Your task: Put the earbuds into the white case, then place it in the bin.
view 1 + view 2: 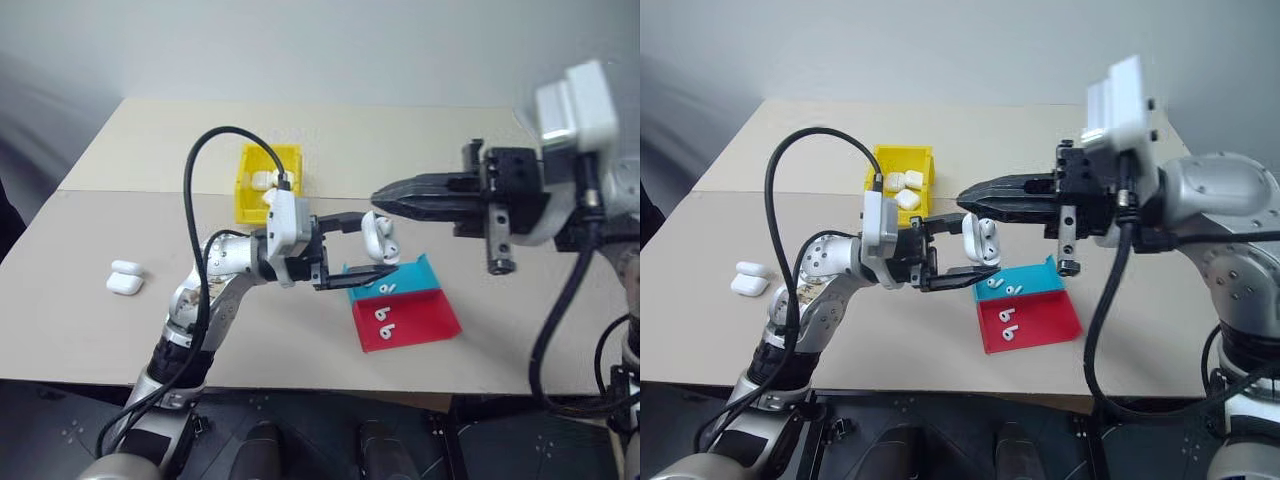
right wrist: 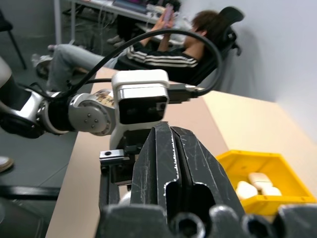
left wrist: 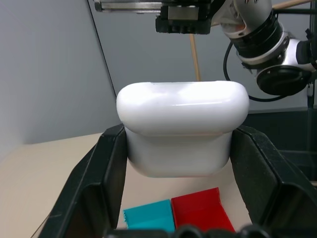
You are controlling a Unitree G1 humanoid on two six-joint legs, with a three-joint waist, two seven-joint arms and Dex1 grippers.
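While gripping the white case [image 1: 983,238] above the counter [image 1: 790,220], just over the blue tray [image 1: 1025,283], left pincer [image 1: 970,247] pinching it across its sides between both fingers, clearly seen in the left wrist view with the case [image 3: 182,128] wedged between the black pads. Facing it from the other side, right pincer [image 1: 975,197] pressed together, tip hovering just beside the top of the held case; possibly touching the lid, though hard telling from these angles. Lid looking open in the eye views, with earbuds showing inside. Still lying in the trays: small earbuds [image 1: 1003,289] resting in the blue one and another pair [image 1: 1008,321] in the red tray [image 1: 1035,322] next to it. Sitting further back, the bin [image 1: 902,172] already holding several white cases [image 1: 905,189], well apart from the held one. One more case [image 1: 749,278] waiting on the counter off to the left. Judging progress: part of the batch already binned, this case apparently being shut or checked, dropping it into the bin still remaining, and loose earbuds plus the spare case still needing handling. Seated behind the counter in the right wrist view, a person [image 2: 148,49] looking at a phone.
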